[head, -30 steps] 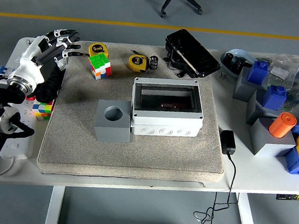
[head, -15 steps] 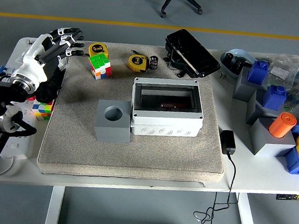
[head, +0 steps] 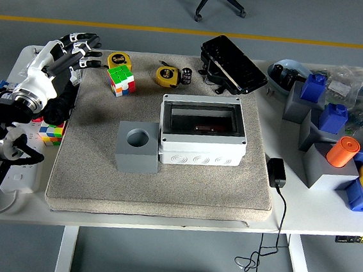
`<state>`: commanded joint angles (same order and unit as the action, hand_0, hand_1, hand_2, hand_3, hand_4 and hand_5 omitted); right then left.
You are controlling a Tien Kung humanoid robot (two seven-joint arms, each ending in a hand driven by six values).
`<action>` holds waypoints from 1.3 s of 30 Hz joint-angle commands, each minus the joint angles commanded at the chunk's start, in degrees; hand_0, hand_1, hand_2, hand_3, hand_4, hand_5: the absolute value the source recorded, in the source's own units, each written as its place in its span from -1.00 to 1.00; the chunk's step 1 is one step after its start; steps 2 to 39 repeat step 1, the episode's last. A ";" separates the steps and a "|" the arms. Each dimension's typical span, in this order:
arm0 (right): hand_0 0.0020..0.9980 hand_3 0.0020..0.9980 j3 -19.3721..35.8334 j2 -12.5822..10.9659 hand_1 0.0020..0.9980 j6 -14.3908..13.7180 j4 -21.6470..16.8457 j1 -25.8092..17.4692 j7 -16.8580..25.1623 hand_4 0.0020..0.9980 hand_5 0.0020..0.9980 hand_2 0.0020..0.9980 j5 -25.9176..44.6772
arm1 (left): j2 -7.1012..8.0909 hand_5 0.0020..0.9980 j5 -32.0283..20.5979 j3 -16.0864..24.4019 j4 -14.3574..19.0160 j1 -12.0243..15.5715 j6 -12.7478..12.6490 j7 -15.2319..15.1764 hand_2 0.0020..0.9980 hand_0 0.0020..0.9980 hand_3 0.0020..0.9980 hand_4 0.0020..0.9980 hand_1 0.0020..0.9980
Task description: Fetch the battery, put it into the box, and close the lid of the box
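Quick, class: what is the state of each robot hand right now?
Left hand: open, fingers relaxed, holding nothing, above the table's far-left corner.
Right hand: not in view.

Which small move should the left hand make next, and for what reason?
Probably the left hand should travel right toward the battery. It holds nothing and hovers at the mat's far-left corner, while the battery stands beyond the Rubik's cube and the yellow tape measure. The box is already open.
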<state>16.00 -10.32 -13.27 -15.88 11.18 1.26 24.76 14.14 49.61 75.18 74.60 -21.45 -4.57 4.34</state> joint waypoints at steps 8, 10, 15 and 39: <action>0.32 0.08 0.09 0.01 0.28 -0.02 -0.02 0.02 0.03 0.78 -0.11 0.30 -0.06 | 0.01 -0.26 0.00 -0.07 0.00 0.00 0.01 -0.01 0.18 0.04 0.20 0.89 0.18; 0.32 0.08 0.09 0.01 0.28 -0.02 -0.02 0.02 0.03 0.78 -0.11 0.30 -0.06 | 0.01 -0.26 0.00 -0.07 0.00 0.00 0.01 -0.01 0.18 0.04 0.20 0.89 0.18; 0.32 0.08 0.09 0.01 0.28 -0.02 -0.02 0.02 0.03 0.78 -0.11 0.30 -0.06 | 0.01 -0.26 0.00 -0.07 0.00 0.00 0.01 -0.01 0.18 0.04 0.20 0.89 0.18; 0.32 0.08 0.09 0.01 0.28 -0.02 -0.02 0.02 0.03 0.78 -0.11 0.30 -0.06 | 0.01 -0.26 0.00 -0.07 0.00 0.00 0.01 -0.01 0.18 0.04 0.20 0.89 0.18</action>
